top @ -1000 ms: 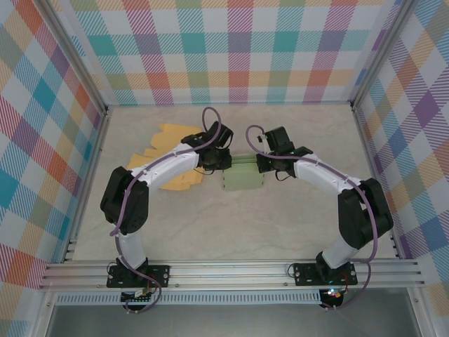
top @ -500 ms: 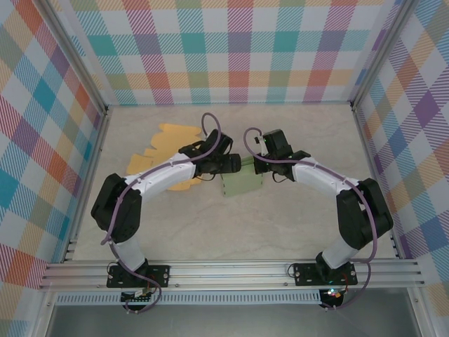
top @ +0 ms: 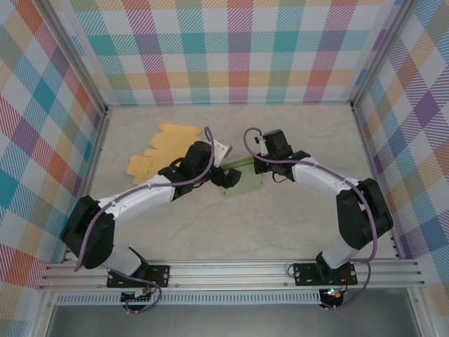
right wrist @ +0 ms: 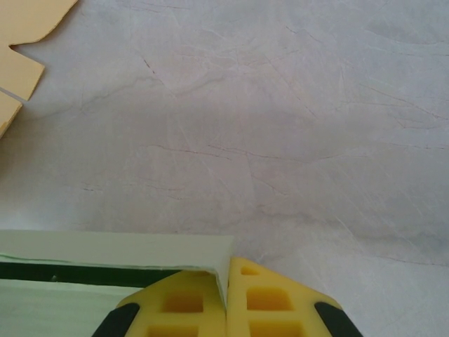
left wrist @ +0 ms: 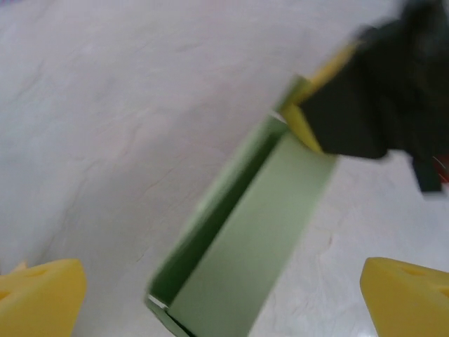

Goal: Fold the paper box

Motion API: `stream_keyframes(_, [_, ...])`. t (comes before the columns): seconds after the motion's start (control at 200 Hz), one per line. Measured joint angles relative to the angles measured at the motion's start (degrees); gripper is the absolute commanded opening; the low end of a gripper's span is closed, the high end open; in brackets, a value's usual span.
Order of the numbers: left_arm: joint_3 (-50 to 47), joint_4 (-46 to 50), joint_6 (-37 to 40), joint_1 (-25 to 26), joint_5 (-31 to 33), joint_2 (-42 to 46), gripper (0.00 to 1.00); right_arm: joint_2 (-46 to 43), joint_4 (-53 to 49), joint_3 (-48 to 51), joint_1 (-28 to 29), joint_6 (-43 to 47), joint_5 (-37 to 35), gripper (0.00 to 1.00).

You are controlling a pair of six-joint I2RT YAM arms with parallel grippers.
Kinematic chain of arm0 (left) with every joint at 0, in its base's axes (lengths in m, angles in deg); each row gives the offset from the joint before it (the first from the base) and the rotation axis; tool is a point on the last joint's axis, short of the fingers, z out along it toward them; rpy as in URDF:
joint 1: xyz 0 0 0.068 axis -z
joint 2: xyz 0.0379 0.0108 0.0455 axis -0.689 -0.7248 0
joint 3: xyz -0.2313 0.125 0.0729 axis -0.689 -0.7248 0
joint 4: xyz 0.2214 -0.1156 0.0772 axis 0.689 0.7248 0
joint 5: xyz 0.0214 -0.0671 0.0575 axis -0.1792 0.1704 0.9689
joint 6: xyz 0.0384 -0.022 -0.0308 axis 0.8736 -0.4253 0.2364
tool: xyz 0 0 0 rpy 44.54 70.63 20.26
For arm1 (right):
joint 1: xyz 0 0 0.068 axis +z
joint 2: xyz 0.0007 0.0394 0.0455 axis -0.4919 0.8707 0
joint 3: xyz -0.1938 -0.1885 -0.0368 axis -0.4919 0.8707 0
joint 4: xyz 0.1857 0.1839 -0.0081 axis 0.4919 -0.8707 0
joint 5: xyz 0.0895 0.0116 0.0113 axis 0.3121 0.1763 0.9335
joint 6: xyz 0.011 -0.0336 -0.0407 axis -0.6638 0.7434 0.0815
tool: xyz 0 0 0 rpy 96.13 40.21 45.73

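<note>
green paper box (top: 245,184) is seen mid-table with one wall clamped in the right gripper (right wrist: 226,284), left gripper (left wrist: 224,295) is spread wide over it, so that wall should be pinned firmly while the open side is folded squarely.

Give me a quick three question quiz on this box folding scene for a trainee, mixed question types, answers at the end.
1. True or false: the left gripper is shut on the green box.
2. What does the right gripper pinch? A one wall of the box; B a cloth; C nothing.
3. Fill in: the flat yellow sheet lies on the ___ arm's side of the box.
Key: 1 false, its jaws stand wide open; 2 A; 3 left.
</note>
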Motion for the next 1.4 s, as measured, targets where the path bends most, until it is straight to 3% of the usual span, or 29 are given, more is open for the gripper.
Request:
stream_keyframes(0.21, [-2.0, -1.7, 18.3, -0.1, -5.0, 1.2, 1.00, 0.0, 0.0, 0.0, 0.0, 0.0, 0.0, 0.07])
stream_keyframes(0.42, [-0.1, -1.5, 27.4, -0.1, -3.2, -2.8, 1.00, 0.0, 0.0, 0.0, 0.0, 0.0, 0.1, 0.07])
stream_keyframes(1.035, [5.5, 4.2, 37.6, 1.5, 2.5, -11.2, 1.00, 0.0, 0.0, 0.0, 0.0, 0.0, 0.6, 0.07])
stream_keyframes(1.145, [6.6, 4.6, 38.2, 1.9, 3.8, -12.8, 0.93, 0.0, 0.0, 0.0, 0.0, 0.0, 0.7, 0.08])
stream_keyframes(1.4, [9.3, 7.5, 38.3, 2.4, 5.7, -14.5, 0.80, -0.8, -1.4, 0.0, 0.0, -0.2, 2.0, 0.20])
